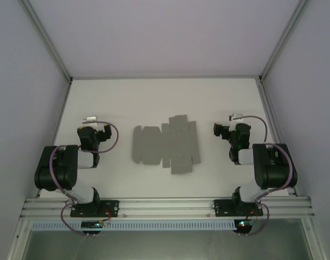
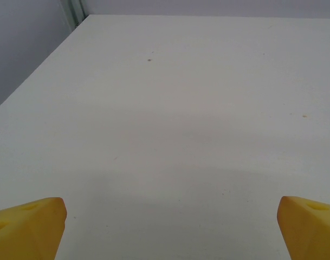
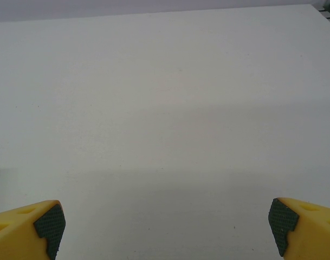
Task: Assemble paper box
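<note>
While the paper box (image 1: 166,145) lies as a flat die-cut sheet on the table (image 1: 127,100), midway between the two arms, assembly appears not yet begun (no flap stands raised). Left gripper (image 2: 173,222) and right gripper (image 3: 167,225) hang over bare tabletop with jaws spread wide, holding nothing, each well apart from the sheet. Every fold and tuck is judged outstanding.
</note>
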{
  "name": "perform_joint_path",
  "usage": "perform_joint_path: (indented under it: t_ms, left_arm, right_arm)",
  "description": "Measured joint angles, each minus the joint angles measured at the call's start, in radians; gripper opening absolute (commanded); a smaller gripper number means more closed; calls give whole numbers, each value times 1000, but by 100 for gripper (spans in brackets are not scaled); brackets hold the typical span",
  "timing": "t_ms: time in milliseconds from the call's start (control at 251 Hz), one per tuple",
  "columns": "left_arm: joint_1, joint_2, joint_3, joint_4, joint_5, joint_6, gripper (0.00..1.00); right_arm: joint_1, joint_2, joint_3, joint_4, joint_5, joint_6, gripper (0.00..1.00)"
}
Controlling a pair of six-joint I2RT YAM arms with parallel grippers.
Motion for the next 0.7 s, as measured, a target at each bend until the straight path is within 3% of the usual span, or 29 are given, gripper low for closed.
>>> perform_joint_path:
  t_ms: [283, 507, 698]
  left_arm:
    - [8, -25, 68, -109, 62, 9, 100]
    - [8, -263, 209, -462, 57, -117, 100]
    - [-51, -446, 243, -695, 173, -326, 99]
  right_arm:
    - [-14, -20, 3, -41, -11, 1, 99]
    - [5, -258, 144, -376, 60, 40, 99]
    - [99, -345, 347, -676, 32, 149, 100]
